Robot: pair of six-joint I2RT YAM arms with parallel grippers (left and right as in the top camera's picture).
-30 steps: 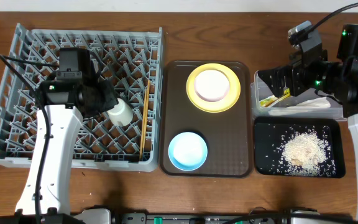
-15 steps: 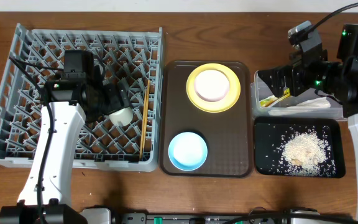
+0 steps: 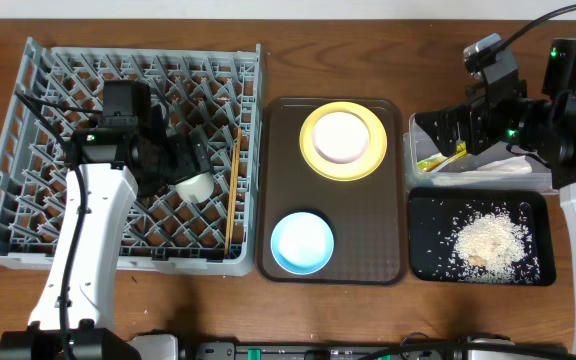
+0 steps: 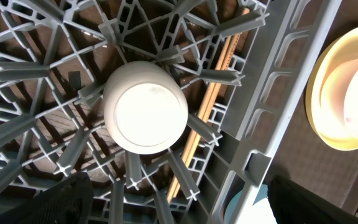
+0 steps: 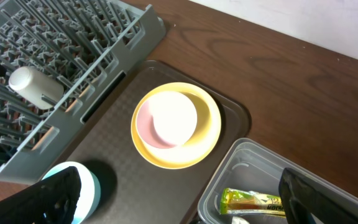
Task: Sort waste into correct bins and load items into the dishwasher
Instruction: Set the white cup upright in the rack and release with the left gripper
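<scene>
**A:** Left side?
**B:** left jaws spread wide, gripping nothing, over the right part of the large square grey plastic dish rack [image 3: 28, 200]. The small cream-white cup [image 4: 145, 107] stands upside down among the pegs under them. Both fingers [image 4: 61, 199] are clear of it. The pair of thin wooden chopsticks [image 3: 233, 190] lies in the rack just right of the cup, along the right wall.
**A:** Right side?
**B:** right jaws spread too, empty, above the left end of the clear plastic rectangular tub [image 5: 260, 163], far right on the surface [image 3: 368, 50]. The small green-and-yellow packet [image 5: 250, 200] and crumpled white paper wrapper [image 3: 498, 168] are inside the tub.
**A:** The rest?
**B:** Whitish rice-like crumbs [image 3: 488, 240] are piled in the shallow black rectangular tray [image 3: 428, 262], on the near side of the tub. The round yellow plate [image 3: 311, 140] is on the far half of the dark brown flat serving tray [image 3: 368, 230]. The light blue bowl [image 3: 303, 242] is on its near half.
</scene>
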